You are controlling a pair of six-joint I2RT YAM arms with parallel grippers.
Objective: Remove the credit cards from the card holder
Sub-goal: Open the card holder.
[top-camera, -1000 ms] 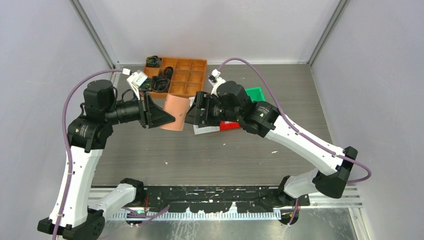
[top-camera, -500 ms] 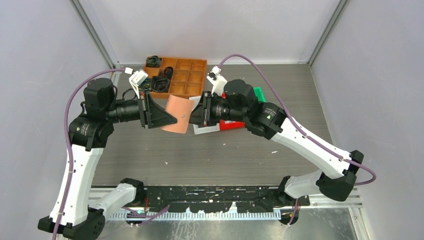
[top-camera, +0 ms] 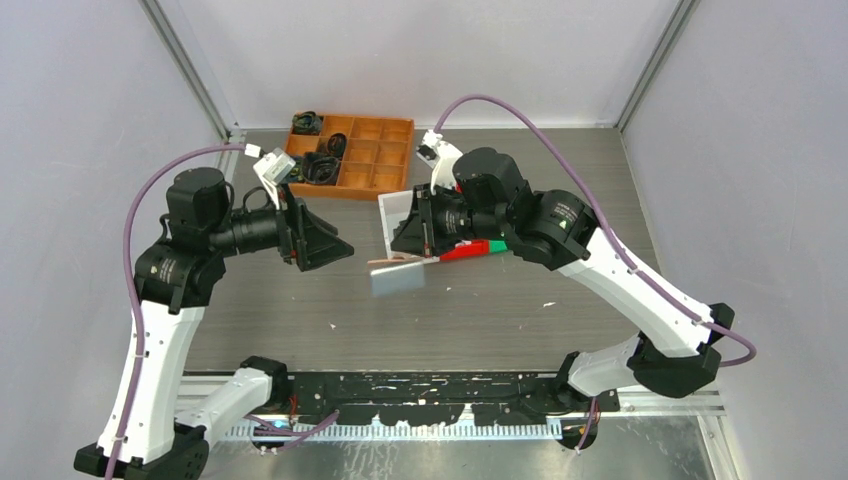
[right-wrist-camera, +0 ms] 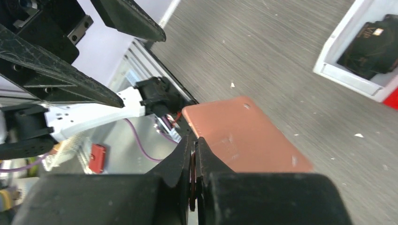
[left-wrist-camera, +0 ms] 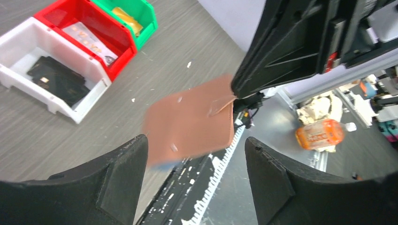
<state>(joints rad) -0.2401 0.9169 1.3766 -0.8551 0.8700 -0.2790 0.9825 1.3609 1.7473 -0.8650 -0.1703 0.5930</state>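
So the small salmon-pink leather-like folding card holder (left-wrist-camera: 190, 124) is held up off the grey table (top-camera: 300, 320), roughly mid-table, and it's blurred in the top and left wrist views. It's pinched along one edge by the right gripper (right-wrist-camera: 193, 140), whose fingers are pressed tight together on it, with the gripper itself at about 2 o'clock of the holder in the top view. A pale bluish flap (top-camera: 397, 280) is seen hanging under the holder at 6 o'clock. Whether that's a plastic sleeve or a card can't be told, too smeared.

The left gripper (left-wrist-camera: 196, 143) is parked at 9 o'clock of the holder, just apart from it, fingers spread wide with nothing between them.

Behind the holder at 12 o'clock, an orange compartment tray (top-camera: 372, 152) with some black bits in its left cells is seen at the table's far edge. Closer, three small bins are lined up side by side: a white bin (left-wrist-camera: 14, 47) with a black lumpy item (left-wrist-camera: 56, 77) in it, a red bin (left-wrist-camera: 70, 11) and a green bin (left-wrist-camera: 141, 11).
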